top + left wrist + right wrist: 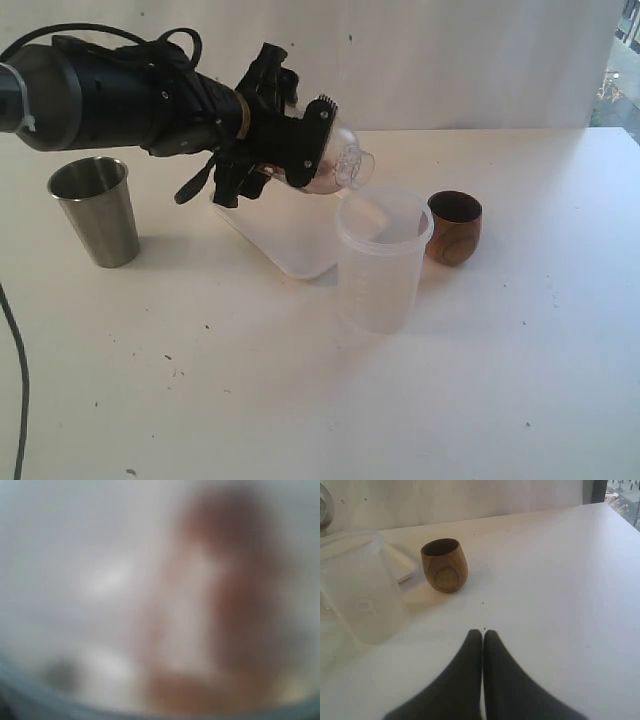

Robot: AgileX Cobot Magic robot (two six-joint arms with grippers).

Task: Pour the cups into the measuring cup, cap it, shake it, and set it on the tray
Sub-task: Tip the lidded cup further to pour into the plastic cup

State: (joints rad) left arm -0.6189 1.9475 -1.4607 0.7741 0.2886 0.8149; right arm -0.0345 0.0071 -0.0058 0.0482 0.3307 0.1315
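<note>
Clear cup [352, 162]: light, slick, we judge; grip its sides | left claw [322, 150] clamped on it | right claw [483, 634] together

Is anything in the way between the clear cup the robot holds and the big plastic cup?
Nothing visible. The left gripper holds the clear cup right by the plastic cup's open rim; the wooden cup stands off to its side.

We see nothing sharp here: a pale grey-white haze fills the view, with a soft brown blur [220, 605] spread through it and a darker curved band [30, 702] along one edge. We cannot tell what either is.
</note>
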